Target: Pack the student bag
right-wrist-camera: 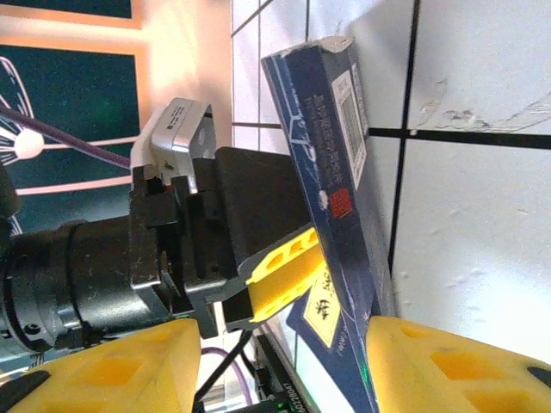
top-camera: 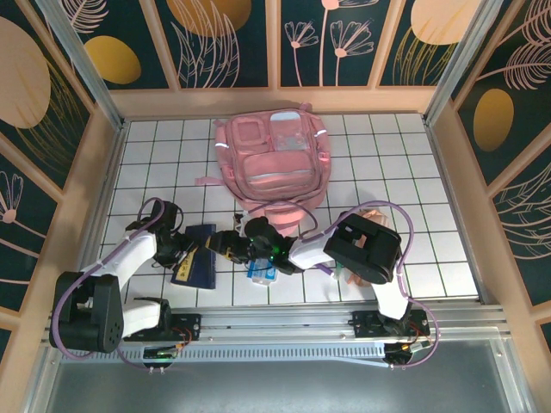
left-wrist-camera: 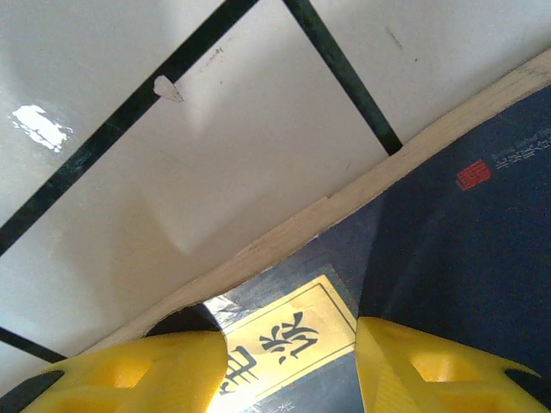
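Note:
The student bag (top-camera: 271, 159), a large pink backpack with grey reflective strips, lies flat at the back middle of the table. A dark blue book (top-camera: 196, 265) with a yellow title label (left-wrist-camera: 288, 331) lies near the front left. My left gripper (top-camera: 182, 251) is down on it, its yellow fingers (left-wrist-camera: 146, 374) spread wide over the cover (left-wrist-camera: 465, 249), open. My right gripper (top-camera: 228, 243) reaches leftwards to the book's right side. It is open, with the book's edge (right-wrist-camera: 331, 172) and one left finger (right-wrist-camera: 284, 271) in front of it.
A small blue and white item (top-camera: 263, 274) lies under the right arm near the front edge. Something peach-pink (top-camera: 346, 277) shows beside the right arm's elbow. Wooden walls (top-camera: 95, 172) close in the white tiled table (top-camera: 405, 172) on three sides.

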